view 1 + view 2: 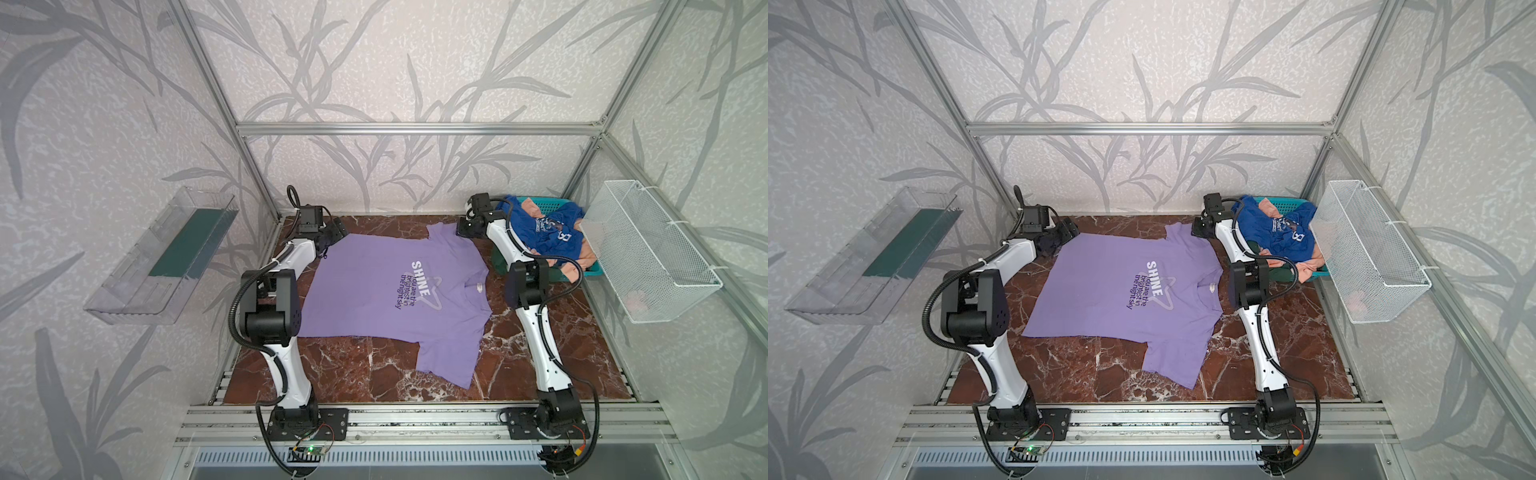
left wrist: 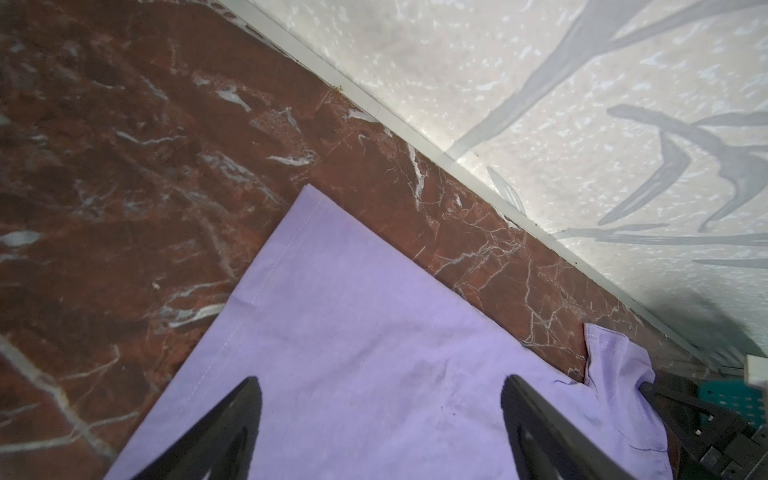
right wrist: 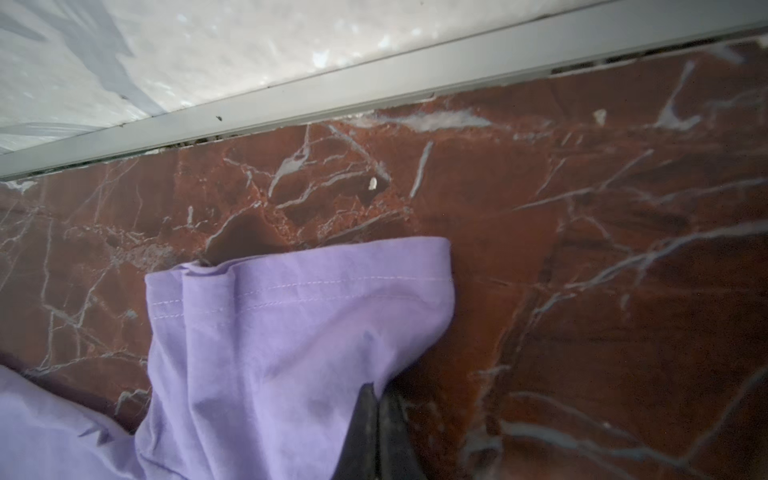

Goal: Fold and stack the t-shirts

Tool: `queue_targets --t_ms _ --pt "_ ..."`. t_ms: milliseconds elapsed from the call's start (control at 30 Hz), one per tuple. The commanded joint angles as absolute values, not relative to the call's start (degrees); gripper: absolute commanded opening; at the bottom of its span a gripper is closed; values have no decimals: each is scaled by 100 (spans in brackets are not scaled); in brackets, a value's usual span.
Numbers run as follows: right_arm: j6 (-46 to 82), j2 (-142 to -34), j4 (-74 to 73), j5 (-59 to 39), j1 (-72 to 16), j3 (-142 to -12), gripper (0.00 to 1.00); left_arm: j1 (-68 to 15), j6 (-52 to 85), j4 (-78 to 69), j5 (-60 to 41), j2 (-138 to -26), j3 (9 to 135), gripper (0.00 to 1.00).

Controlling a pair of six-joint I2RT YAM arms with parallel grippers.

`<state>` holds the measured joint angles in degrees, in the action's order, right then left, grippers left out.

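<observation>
Right fingers (image 3: 363, 432), pressed shut, pinch the edge of the far sleeve of the lavender "SHINE" t-shirt (image 1: 374, 291). The shirt lies spread print-up across the red marble desk (image 1: 374, 374) between the two arms, collar toward the right arm. The left fingers (image 2: 224, 428) stand wide apart and empty over the shirt's far hem corner; they are clear of the cloth.

By the look of it, the task has barely begun. The lavender shirt shows no fold, the pinched sleeve is bunched rather than flat, and no stack is to be seen on the desk. The royal blue t-shirt (image 1: 552, 232), the peach t-shirt (image 1: 575, 266) and the dark green t-shirt (image 1: 1279, 273) lie heaped in the teal basket (image 1: 544, 202) at the desk's far right corner. All three are yet to be laid out, folded and piled.

Both arms reach to the desk's far edge in both top views. The right is stretched long and low, its wrist at the sleeve just beside the basket. The left has its elbow raised high and its forearm sloping down to the hem.
</observation>
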<state>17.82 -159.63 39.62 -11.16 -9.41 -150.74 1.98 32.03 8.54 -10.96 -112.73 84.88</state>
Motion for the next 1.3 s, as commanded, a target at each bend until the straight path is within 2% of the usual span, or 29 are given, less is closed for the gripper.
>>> queue_targets --t_ms 0,133,300,533,833,1267 --pt "1946 -15480 3973 -1398 -923 -14895 0 268 2951 1251 -1237 -11725 9013 87" --pt "2083 -15151 3921 -1721 -932 -14471 0 384 2910 1222 -1854 -12378 9623 82" --pt "2190 -14953 3734 -1973 -983 -14089 0 513 2992 1265 -2063 -12883 10043 80" --pt "2154 -14875 3822 -1804 -993 -14039 0 734 2903 1610 -2193 -13327 10647 81" --pt "2218 -14802 3759 -1890 -993 -13828 0 833 3487 1188 -2382 -13722 10764 81" --pt "2320 -14775 3737 -1882 -995 -13702 0 844 3581 1552 -2390 -14285 11330 80"
